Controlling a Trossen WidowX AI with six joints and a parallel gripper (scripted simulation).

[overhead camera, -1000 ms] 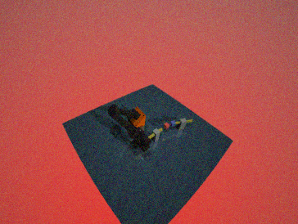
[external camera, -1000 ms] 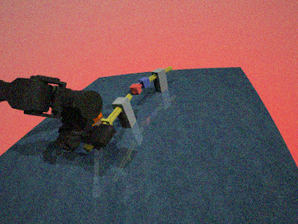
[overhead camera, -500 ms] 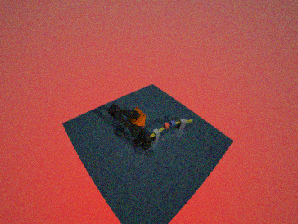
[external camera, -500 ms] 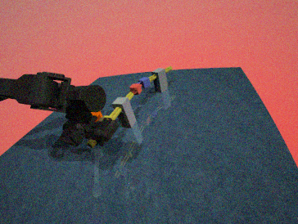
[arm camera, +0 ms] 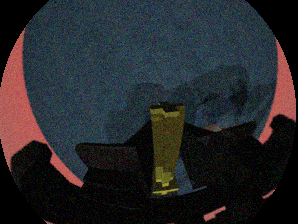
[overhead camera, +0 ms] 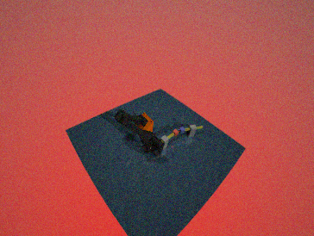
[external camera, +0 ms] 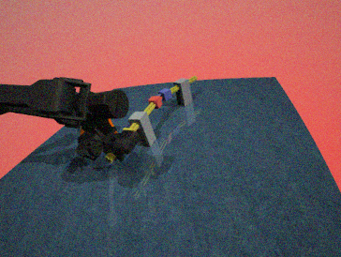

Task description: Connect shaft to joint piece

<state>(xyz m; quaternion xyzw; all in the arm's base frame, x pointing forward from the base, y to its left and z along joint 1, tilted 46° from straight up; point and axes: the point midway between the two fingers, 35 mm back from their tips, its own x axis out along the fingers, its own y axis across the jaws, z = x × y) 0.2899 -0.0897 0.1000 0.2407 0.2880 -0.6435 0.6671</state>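
Observation:
My gripper [arm camera: 160, 121] [external camera: 110, 149] is shut on the yellow near end of the second shaft, which stands between the dark fingers in the wrist view. In the top view the arm's front end hides that near end. The fixed shaft is in the far grey upright; the exact direction of the opening is too dark to tell. The second shaft [overhead camera: 170, 136] [external camera: 150, 109] is yellow and runs through the nearer of two pale grey uprights. Its near end is held in my gripper.
The near grey upright [overhead camera: 165, 140] [external camera: 147, 128] stands just beside my gripper; the far upright [overhead camera: 192, 130] [external camera: 185, 93] is farther off. Between them a red piece [overhead camera: 176, 132] [external camera: 155, 101] and a blue piece [overhead camera: 182, 129] [external camera: 165, 94] make up the joint. Something orange [overhead camera: 147, 123] shows beside the arm.

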